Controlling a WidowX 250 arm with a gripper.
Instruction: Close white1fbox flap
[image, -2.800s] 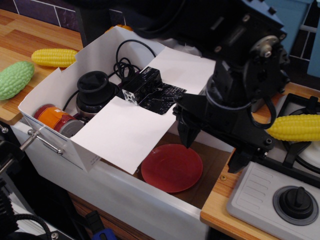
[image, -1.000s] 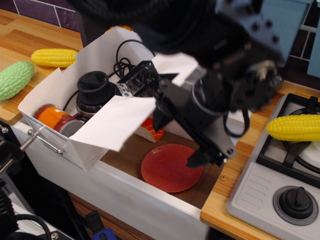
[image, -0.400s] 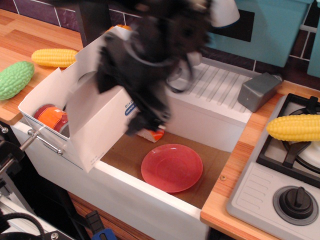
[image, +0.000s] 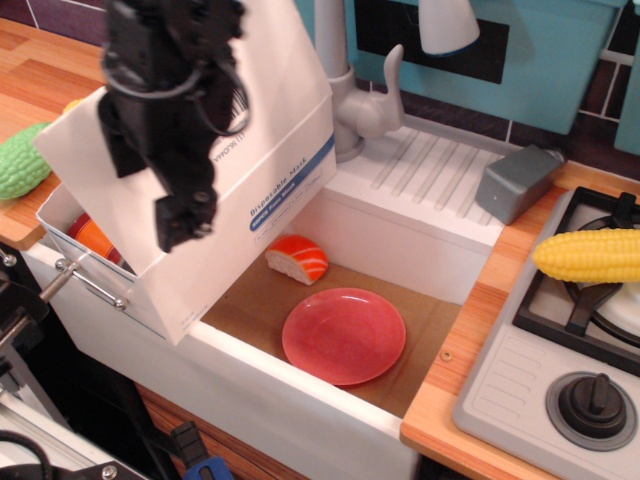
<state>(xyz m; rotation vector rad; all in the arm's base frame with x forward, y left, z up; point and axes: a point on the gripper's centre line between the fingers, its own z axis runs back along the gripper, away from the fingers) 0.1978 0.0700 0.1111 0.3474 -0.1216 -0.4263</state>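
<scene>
The white1fbox (image: 175, 295) stands in the left end of the sink, leaning on the counter edge. Its flap (image: 275, 120) is swung over the box's open top, with the face that bears the blue stripe and small print turned up and to the right. My black gripper (image: 150, 180) is over the flap's left part, with its fingers (image: 185, 212) spread against the panel and nothing between them. An orange can (image: 92, 232) shows in the gap under the flap's left edge. The rest of the box's contents are hidden.
A red plate (image: 343, 335) and a salmon sushi piece (image: 297, 258) lie in the white sink (image: 300, 410). A faucet (image: 350, 95) stands behind. A grey block (image: 518, 182), a corn cob (image: 590, 255) and a stove knob (image: 595, 400) are at the right. A green vegetable (image: 18, 162) lies at the left.
The gripper has swept from the right, over the sink, to the left across the box. The flap has swung from hanging out over the sink up and over the box's top.
</scene>
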